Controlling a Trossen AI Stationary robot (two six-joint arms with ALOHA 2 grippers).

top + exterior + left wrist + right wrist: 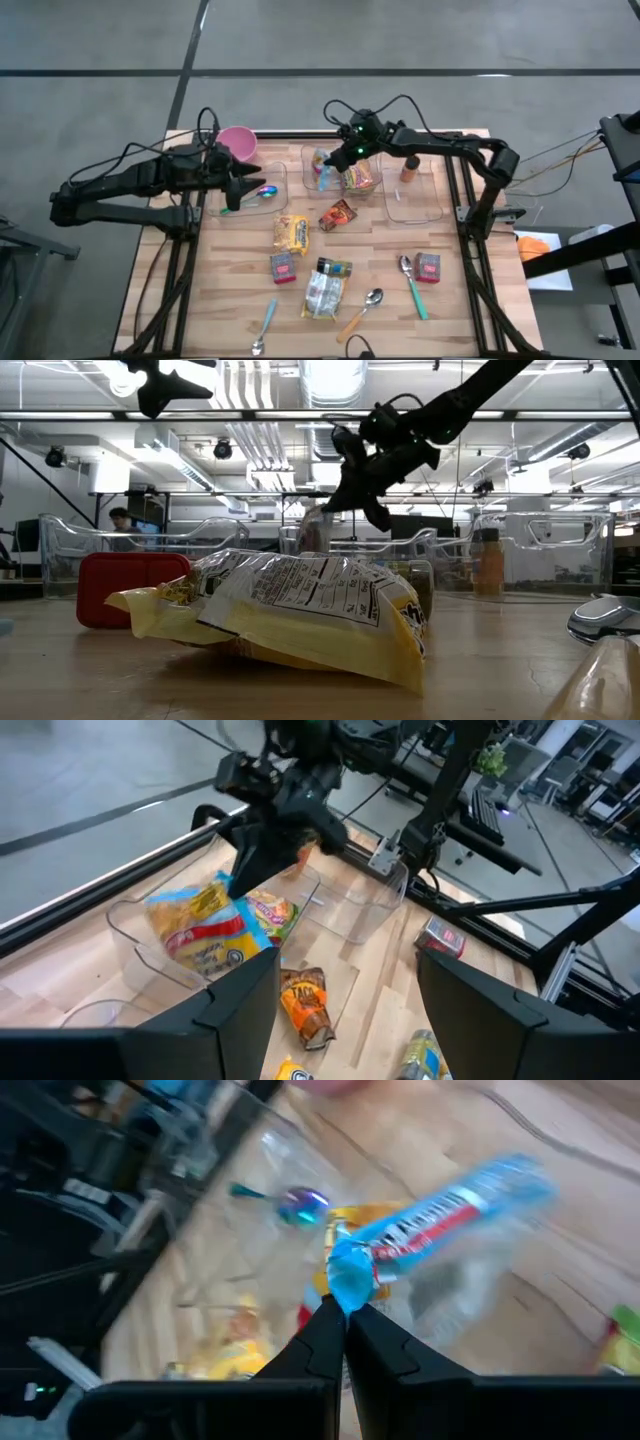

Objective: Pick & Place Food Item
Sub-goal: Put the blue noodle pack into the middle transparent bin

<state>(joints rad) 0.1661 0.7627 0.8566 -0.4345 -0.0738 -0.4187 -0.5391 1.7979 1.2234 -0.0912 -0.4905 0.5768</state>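
Two dark fingers (345, 1320), crinkly blue packet (440, 1220)

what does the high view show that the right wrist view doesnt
Only the high view: the bottle in the right clear bin, the table front with spoons and red packets, and the left gripper over the left bin.

Only the right wrist view: the close-up of the right gripper, fingers shut on the blue snack bag.

Both: the pink bowl and the iridescent spoon.

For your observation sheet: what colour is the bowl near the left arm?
Pink bowl, clearest in the high view.
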